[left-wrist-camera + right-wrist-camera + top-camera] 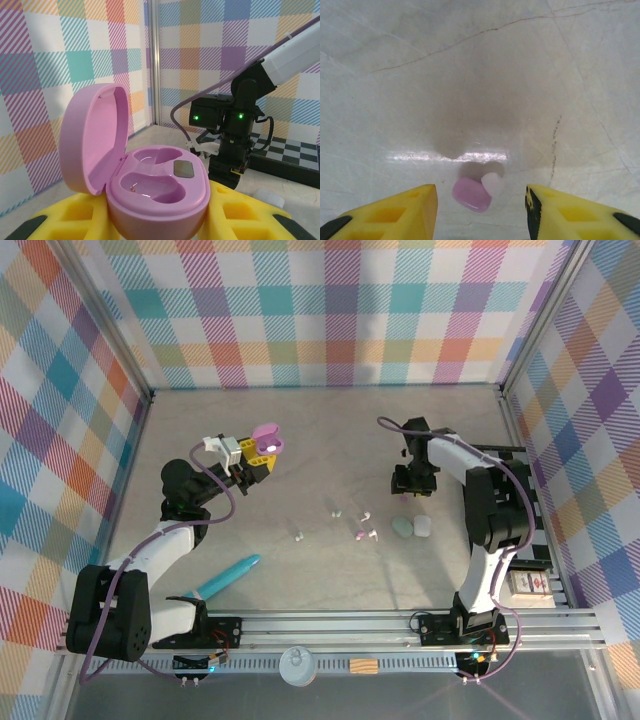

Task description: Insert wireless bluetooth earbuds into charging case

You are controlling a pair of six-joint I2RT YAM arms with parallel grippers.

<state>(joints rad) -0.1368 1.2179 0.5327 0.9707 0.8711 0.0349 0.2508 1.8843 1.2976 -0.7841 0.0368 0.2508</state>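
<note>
turquoise stick (228, 576): flat on table (330, 440), near-left | checked walls (330, 310): enclosing table

Pastel plaid walls (330, 310), pale marbled tabletop (330, 445)

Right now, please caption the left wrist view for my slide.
Left gripper holds the open purple case, both wells empty.

No text, brand, number or sign is legible. A small box (529, 586) beside the near right corner of the desk (330, 440) carries a reddish printed mark, which is too small to read.
</note>
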